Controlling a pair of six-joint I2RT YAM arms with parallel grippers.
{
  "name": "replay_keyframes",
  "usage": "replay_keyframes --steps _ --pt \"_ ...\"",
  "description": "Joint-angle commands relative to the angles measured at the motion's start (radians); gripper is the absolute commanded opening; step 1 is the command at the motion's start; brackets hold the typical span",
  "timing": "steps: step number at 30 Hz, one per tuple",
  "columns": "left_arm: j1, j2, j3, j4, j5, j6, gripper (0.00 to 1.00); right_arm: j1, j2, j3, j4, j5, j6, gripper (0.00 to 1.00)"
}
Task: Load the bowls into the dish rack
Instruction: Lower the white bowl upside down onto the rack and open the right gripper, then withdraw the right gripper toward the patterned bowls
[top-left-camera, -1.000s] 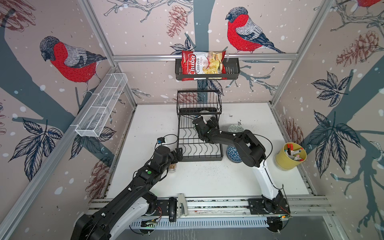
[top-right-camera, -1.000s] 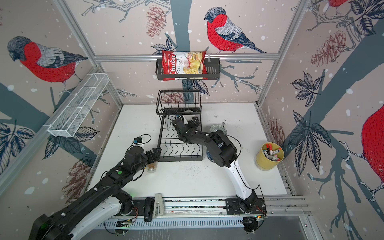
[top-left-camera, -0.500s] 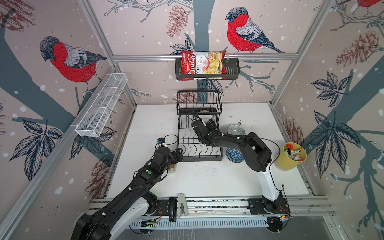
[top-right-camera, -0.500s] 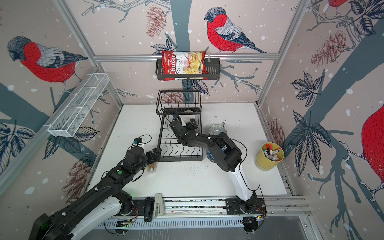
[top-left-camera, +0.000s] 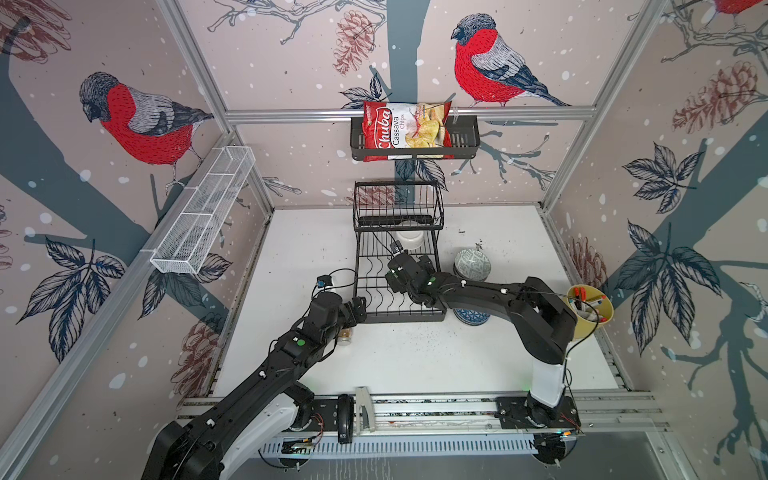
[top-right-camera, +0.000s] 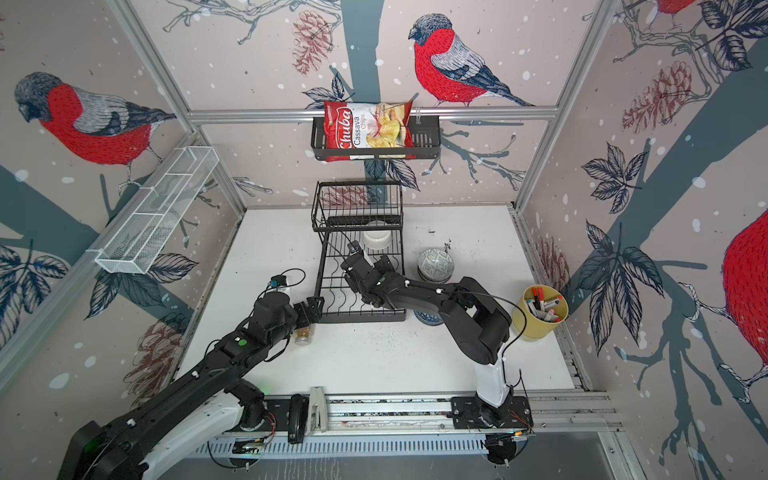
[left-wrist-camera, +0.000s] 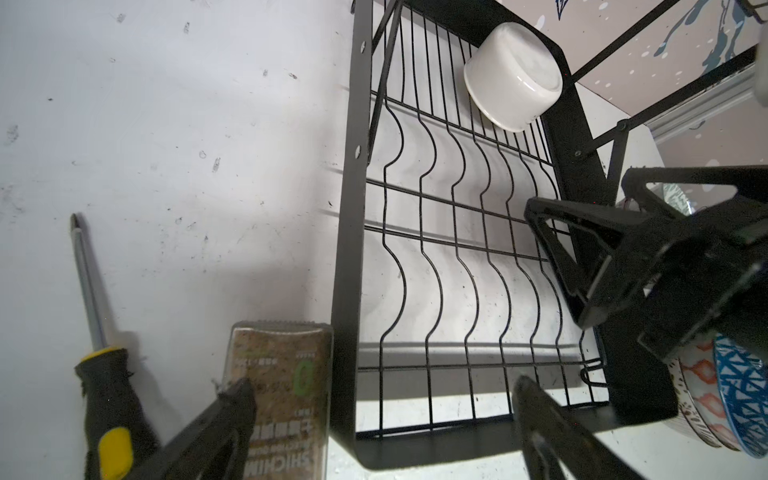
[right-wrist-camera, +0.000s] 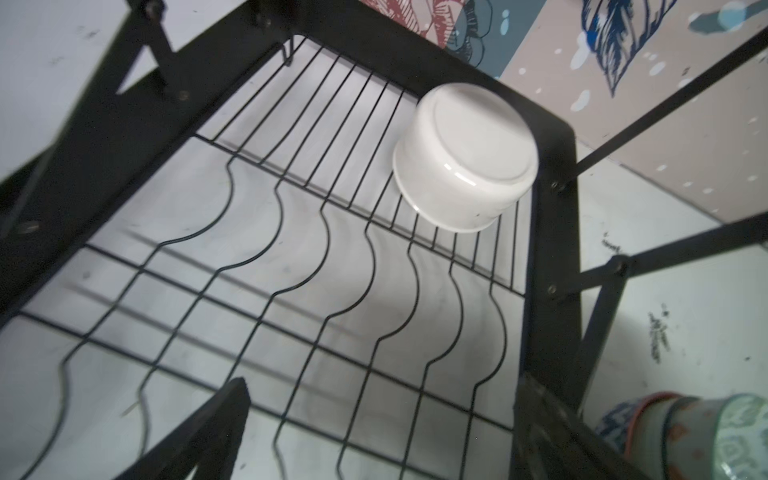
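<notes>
Both my right gripper (top-left-camera: 411, 266) and left gripper (top-left-camera: 360, 306) gape empty at the black wire dish rack (top-left-camera: 395, 319); I'd rise clear before fetching the grey-green patterned bowl (top-left-camera: 472, 262).

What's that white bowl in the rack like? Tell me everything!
The white bowl is plain, round and shiny, like ceramic, with straight sides and a flat base. It rests upside down, slightly tipped, on the thin wires at the back right corner of the rack's lower grid, under the upper basket.
</notes>
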Motion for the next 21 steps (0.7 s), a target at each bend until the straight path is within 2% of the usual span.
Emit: replay_keyframes --steps 1,12,17,21 --pt "0.001 0.008 0.008 0.033 0.013 -0.007 0.95 0.011 -0.033 -0.024 -0.029 -0.017 0.068 1.00" --pt "0.001 0.047 0.050 0.017 0.048 0.009 0.94 0.021 -0.188 -0.131 -0.072 -0.016 0.132 1.00" --pt "-0.006 0.076 0.069 0.030 0.074 0.005 0.93 0.019 -0.283 -0.177 -0.107 0.042 0.185 1.00" --pt "-0.040 0.111 0.095 0.034 0.073 0.008 0.92 0.002 -0.354 -0.184 -0.200 0.094 0.280 1.00"
